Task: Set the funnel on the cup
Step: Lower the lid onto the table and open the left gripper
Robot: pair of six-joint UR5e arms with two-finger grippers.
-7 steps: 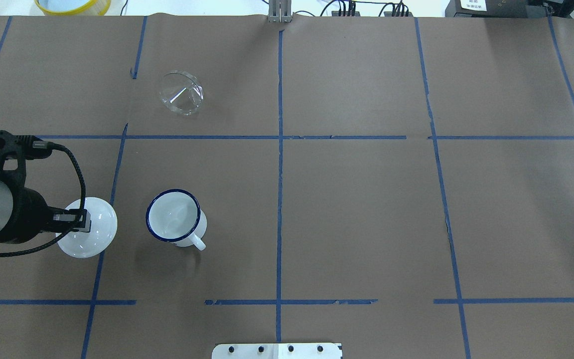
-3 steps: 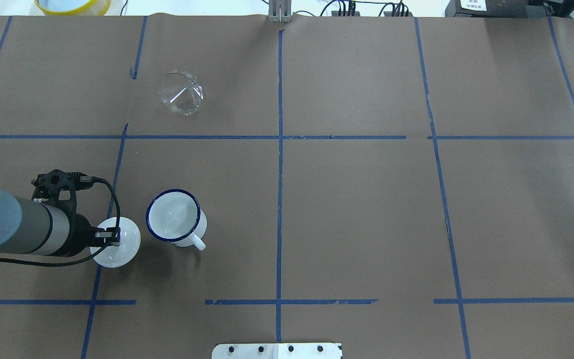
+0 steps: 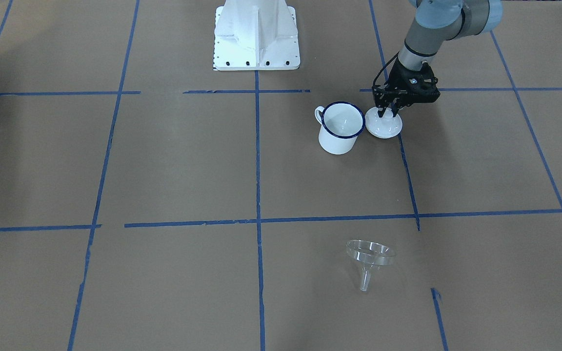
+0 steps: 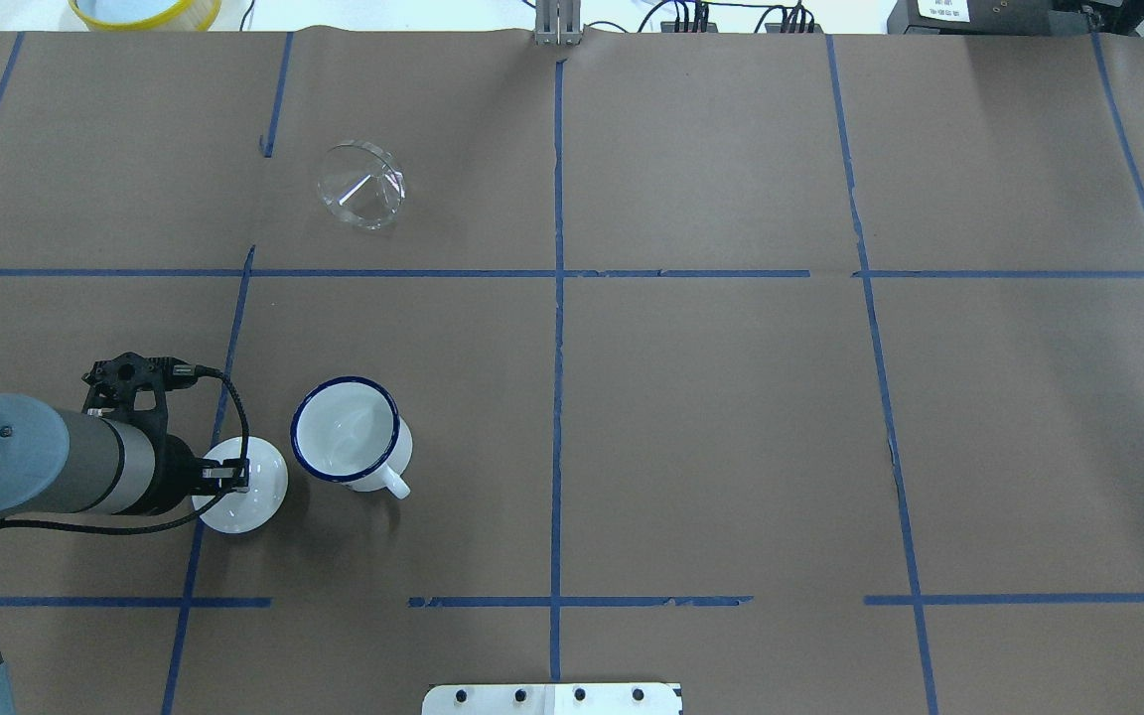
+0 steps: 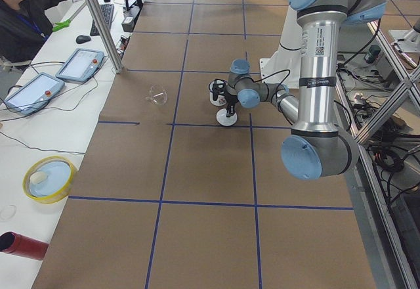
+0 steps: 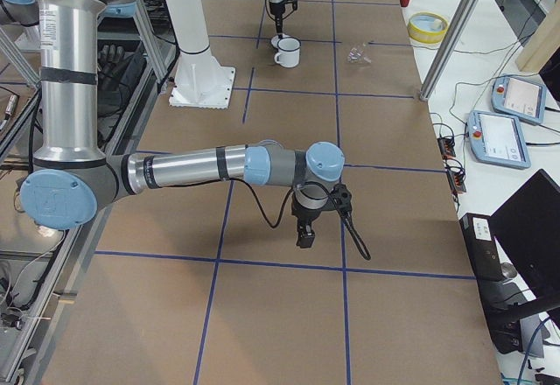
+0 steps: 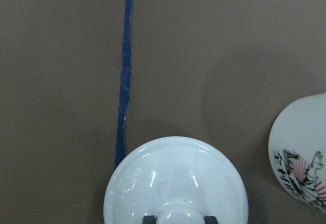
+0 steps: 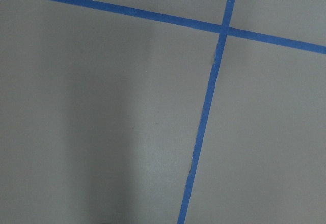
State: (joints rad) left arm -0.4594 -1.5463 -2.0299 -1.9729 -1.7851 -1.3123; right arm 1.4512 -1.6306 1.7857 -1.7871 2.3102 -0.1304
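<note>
The clear funnel (image 4: 361, 189) lies on its side at the far left of the table, also in the front view (image 3: 370, 258). The white cup with a blue rim (image 4: 346, 429) stands upright and open at near left (image 3: 341, 127). My left gripper (image 4: 234, 475) is shut on the knob of a round white lid (image 4: 249, 501), held low right beside the cup (image 3: 383, 126); the left wrist view shows the lid (image 7: 175, 178) and the cup's side (image 7: 305, 168). My right gripper (image 6: 304, 236) hangs over bare table far from them; I cannot tell whether it is open or shut.
A yellow-rimmed bowl (image 4: 145, 10) sits beyond the far left edge. The robot's base plate (image 3: 256, 34) is at the near middle. Tablets and an operator (image 5: 26, 13) are along the far side. Blue tape lines grid the brown table cover.
My left gripper has carried the lid to the right, closer to the cup, and lower toward the table. Funnel and cup have not moved.
</note>
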